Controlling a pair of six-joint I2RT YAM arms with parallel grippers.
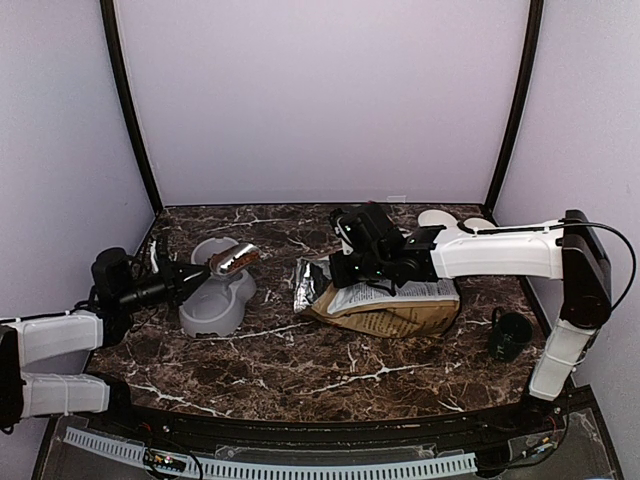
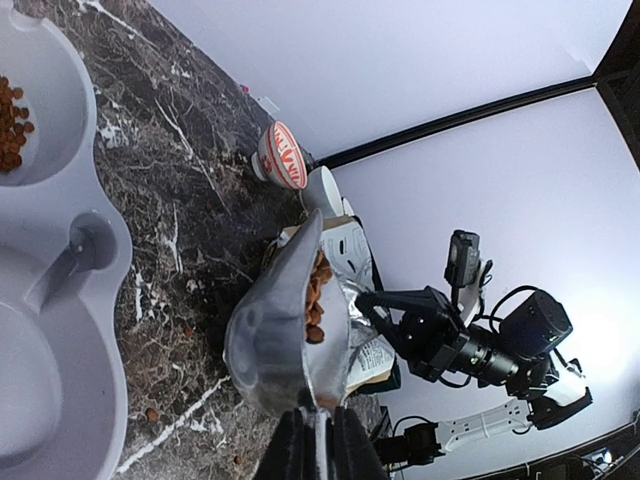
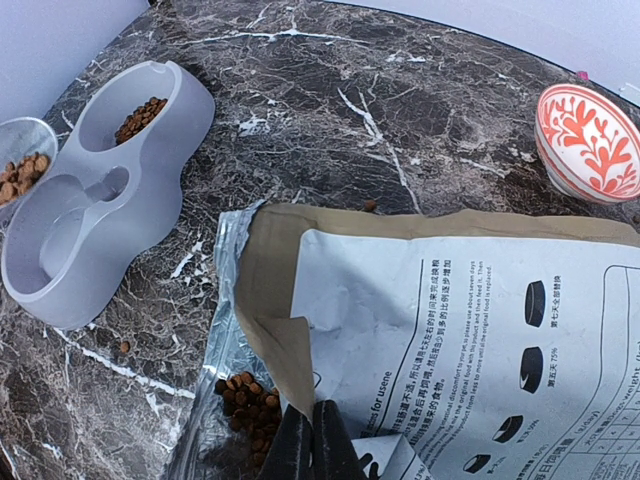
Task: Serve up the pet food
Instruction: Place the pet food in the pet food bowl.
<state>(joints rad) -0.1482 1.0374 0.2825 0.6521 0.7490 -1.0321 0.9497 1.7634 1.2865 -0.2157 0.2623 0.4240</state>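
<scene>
Serving looks partly done: the right jaws pinch the opened bag by its flap, the double bowl beside the left jaws has one compartment sparsely filled, and those jaws clamp a scoop of pet food not yet tipped.

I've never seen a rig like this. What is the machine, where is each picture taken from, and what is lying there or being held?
These are two robot arms bolted at the near edge of a marble table. The overhead picture looks down from behind them; the other two come from a camera on each wrist. The left end effector is shut on the handle of a scoop loaded with kibble, held near a grey double bowl with some kibble in one compartment. The right end effector pinches the edge of the open food bag lying on it. A red-and-white bowl and a black cup stand off to the side.
</scene>
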